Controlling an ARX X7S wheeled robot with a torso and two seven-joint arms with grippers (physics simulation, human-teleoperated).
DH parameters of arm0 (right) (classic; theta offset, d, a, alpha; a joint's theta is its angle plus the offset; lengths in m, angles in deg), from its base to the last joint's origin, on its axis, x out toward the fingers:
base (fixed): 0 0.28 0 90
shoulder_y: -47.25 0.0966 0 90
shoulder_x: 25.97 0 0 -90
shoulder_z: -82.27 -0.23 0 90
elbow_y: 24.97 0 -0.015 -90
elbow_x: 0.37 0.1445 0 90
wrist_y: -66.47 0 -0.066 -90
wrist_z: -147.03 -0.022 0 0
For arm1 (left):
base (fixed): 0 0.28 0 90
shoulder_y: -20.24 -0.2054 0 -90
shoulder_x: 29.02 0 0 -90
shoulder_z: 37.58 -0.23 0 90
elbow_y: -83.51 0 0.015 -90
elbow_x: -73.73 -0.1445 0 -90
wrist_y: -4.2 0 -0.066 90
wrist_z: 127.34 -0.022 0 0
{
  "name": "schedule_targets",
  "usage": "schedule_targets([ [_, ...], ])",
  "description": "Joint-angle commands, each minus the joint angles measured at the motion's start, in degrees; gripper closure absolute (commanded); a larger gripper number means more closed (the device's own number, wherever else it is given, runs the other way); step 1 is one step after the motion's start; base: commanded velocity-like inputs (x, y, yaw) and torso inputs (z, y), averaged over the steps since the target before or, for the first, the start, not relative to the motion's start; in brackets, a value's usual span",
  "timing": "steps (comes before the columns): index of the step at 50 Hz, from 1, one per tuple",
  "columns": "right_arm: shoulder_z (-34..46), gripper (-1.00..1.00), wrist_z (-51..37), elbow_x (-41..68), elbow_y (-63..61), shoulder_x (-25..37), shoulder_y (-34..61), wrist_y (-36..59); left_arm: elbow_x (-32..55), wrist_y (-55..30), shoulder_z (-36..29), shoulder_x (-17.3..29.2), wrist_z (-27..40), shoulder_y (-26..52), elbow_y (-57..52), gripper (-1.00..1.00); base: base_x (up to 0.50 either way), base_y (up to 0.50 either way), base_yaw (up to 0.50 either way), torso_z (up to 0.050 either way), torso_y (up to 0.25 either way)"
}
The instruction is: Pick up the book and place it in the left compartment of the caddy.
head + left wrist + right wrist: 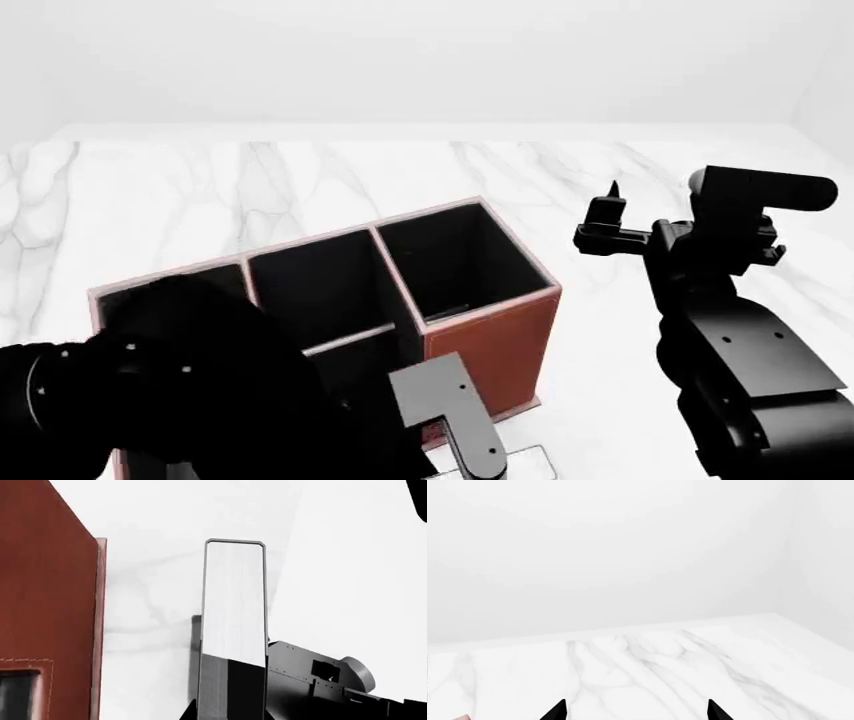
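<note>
We see the book [233, 610] in the left wrist view, white page edges toward the camera, long axis running straight out from the left gripper [230, 712], which pinches its near end. It hangs over the marble table [333, 580], just beside the caddy [47, 605], not touching it. In the head view the left arm covers the caddy's low end. The right gripper [635, 711] is raised beside the caddy, its 2 tips spread, holding nothing.

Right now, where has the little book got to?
The book is in the left gripper, seen page-edge on in the left wrist view, beside the caddy and apart from it.
</note>
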Motion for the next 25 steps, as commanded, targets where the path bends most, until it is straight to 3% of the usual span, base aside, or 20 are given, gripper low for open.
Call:
schedule_targets([
  [1, -0.07, -1.00, -0.21, 0.42, -0.36, 0.16, 0.04, 0.26, 15.76, 2.40, 3.70, 8.06, 10.66, 7.26, -2.75, 1.00, 0.00, 0.00, 0.00, 0.000, 0.000],
  [12, -0.27, -1.00, -0.44, 0.74, -0.65, 0.40, -0.14, 0.31, 29.39, 7.10, 1.38, 15.02, 21.42, 14.23, -6.27, 1.00, 0.00, 0.00, 0.00, 0.000, 0.001],
  [20, -0.37, -1.00, -0.58, 0.95, -0.62, 0.47, -0.14, 0.22, 36.37, 11.72, 3.67, 20.38, 25.12, 19.39, -6.81, 1.00, 0.00, 0.00, 0.00, 0.000, 0.001],
  [22, -0.47, -1.00, -0.70, 1.06, -0.73, 0.54, 0.04, 0.48, 39.10, 12.56, 0.89, 21.87, 31.72, 23.20, -6.31, 1.00, 0.00, 0.00, 0.00, 0.000, 0.000],
  [25, -0.49, -1.00, -0.78, 1.16, -0.78, 0.57, 0.23, 0.59, 41.84, 15.40, 3.69, 23.11, 29.79, 23.94, -6.19, 1.00, 0.00, 0.00, 0.00, 0.000, 0.000],
])
